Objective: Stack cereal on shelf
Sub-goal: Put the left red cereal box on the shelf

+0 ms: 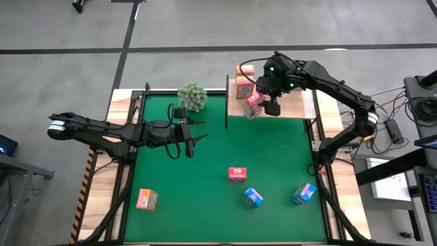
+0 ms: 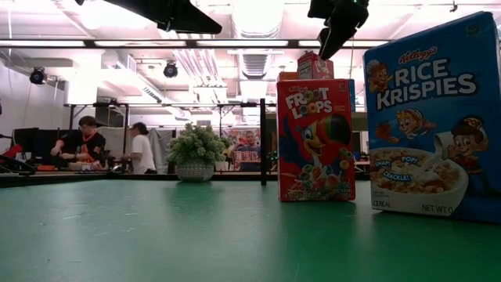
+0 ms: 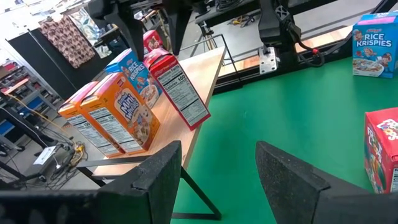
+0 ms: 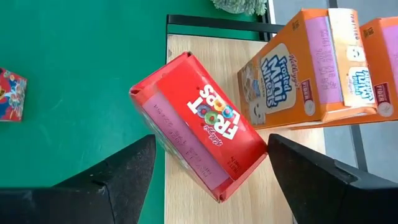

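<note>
Rice Krispies box (image 2: 434,117) edge-cropped

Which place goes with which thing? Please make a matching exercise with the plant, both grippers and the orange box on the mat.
Things:
1. plant
2. right gripper
3. left gripper
4. orange box

Places:
a. open, over the red box on the shelf
b. alone on the mat, on the left arm's side
c. at the mat's edge, beside the shelf
d. open, over the mat, close to the plant

Pairs: 1-c, 2-a, 3-d, 4-b
</note>
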